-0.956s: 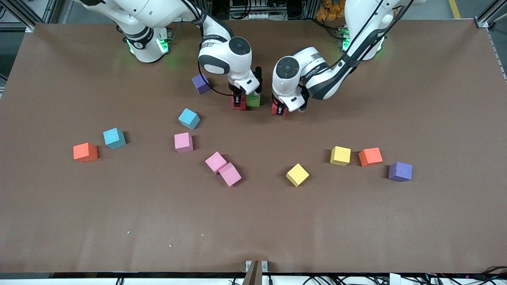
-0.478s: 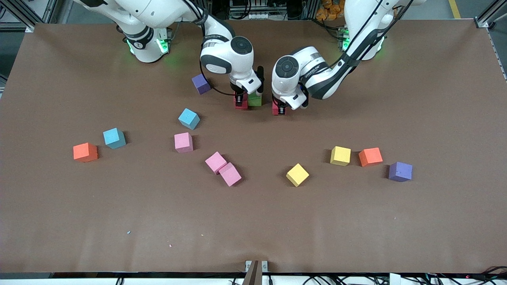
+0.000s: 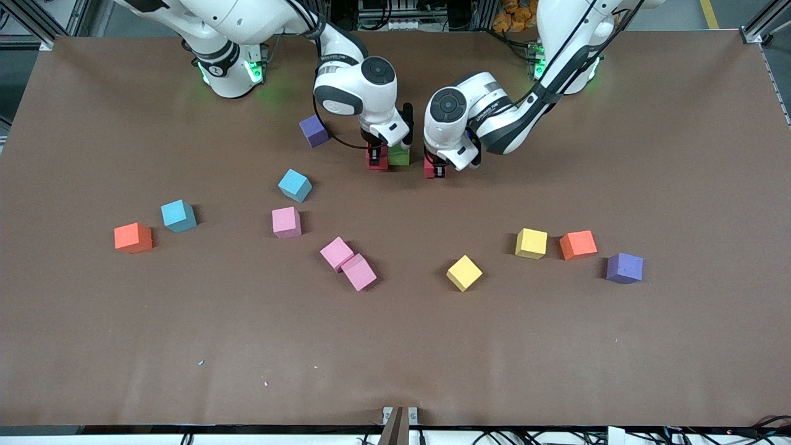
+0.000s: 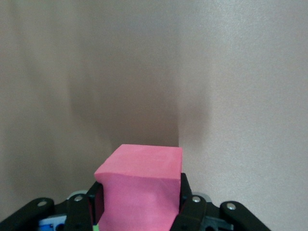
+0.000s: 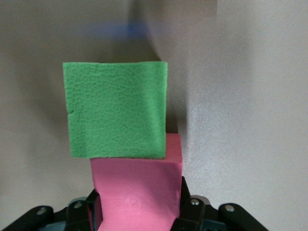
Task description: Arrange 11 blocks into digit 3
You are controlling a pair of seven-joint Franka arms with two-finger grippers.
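My right gripper (image 3: 375, 157) is shut on a red block (image 5: 137, 187), which sits against the side of a green block (image 5: 115, 115) on the table. In the front view the green block (image 3: 400, 158) shows beside that gripper, toward the left arm's end. My left gripper (image 3: 434, 168) is shut on a second red block (image 4: 142, 183), a short gap from the green block. Its fingers (image 4: 190, 202) press the block's two sides, with bare table around it. More blocks lie loose nearer the front camera.
A purple block (image 3: 314, 130) lies beside the right gripper. Two light blue (image 3: 295, 185) (image 3: 178, 216), an orange (image 3: 133, 238) and three pink blocks (image 3: 286, 222) (image 3: 337, 253) (image 3: 359, 272) lie toward the right arm's end. Two yellow (image 3: 464, 272) (image 3: 531, 243), an orange (image 3: 578, 245) and a purple block (image 3: 625, 267) lie toward the left arm's end.
The left gripper has crept a little toward the robots' bases and the right one toward the left gripper, each with its red block. The left one's block has edged closer to the green block.
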